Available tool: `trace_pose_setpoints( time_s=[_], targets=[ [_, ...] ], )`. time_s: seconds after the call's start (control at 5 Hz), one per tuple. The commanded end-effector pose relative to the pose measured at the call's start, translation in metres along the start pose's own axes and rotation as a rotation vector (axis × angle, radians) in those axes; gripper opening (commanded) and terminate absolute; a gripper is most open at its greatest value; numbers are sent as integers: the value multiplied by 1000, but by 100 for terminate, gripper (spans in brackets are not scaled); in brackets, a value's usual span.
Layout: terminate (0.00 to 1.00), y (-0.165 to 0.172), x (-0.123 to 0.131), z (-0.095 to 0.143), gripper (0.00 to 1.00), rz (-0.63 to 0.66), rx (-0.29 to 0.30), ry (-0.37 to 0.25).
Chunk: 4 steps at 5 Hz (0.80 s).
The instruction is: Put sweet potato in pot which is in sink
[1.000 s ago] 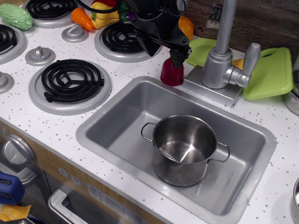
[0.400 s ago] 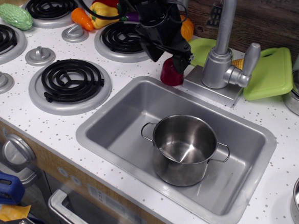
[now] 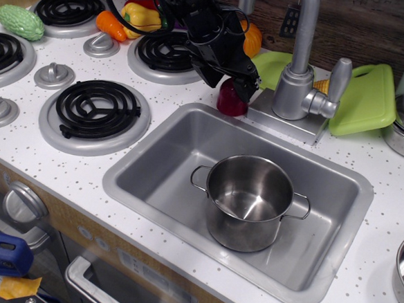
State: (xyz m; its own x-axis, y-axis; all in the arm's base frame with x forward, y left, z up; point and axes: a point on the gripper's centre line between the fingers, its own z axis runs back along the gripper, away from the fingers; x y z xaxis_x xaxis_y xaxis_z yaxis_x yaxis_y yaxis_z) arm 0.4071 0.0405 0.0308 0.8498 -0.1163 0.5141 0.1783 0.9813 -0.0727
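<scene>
Sink holds pot upright and empty. Sweet potato sits on bench at sink's back rim. Fingers straddle its top; they are still open. Risk: shallow grip on rounded plastic slips, dropping it short of pot.

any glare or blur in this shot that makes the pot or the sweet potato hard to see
In the observation.image view, the pot is sharp, with bright reflections on its inside wall. The sweet potato is in focus but partly hidden under the dark pincer. The sink shows soft sheen, no blown-out glare.
</scene>
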Motion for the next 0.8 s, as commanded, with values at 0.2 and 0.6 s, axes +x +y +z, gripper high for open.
trace_pose_setpoints(
  time_s=[0.2, 0.6],
  targets=[
    [0, 16, 9, -10, 100, -3, -13, -111],
    [0, 18, 2, -22, 0, 12, -10, -137]
  ],
)
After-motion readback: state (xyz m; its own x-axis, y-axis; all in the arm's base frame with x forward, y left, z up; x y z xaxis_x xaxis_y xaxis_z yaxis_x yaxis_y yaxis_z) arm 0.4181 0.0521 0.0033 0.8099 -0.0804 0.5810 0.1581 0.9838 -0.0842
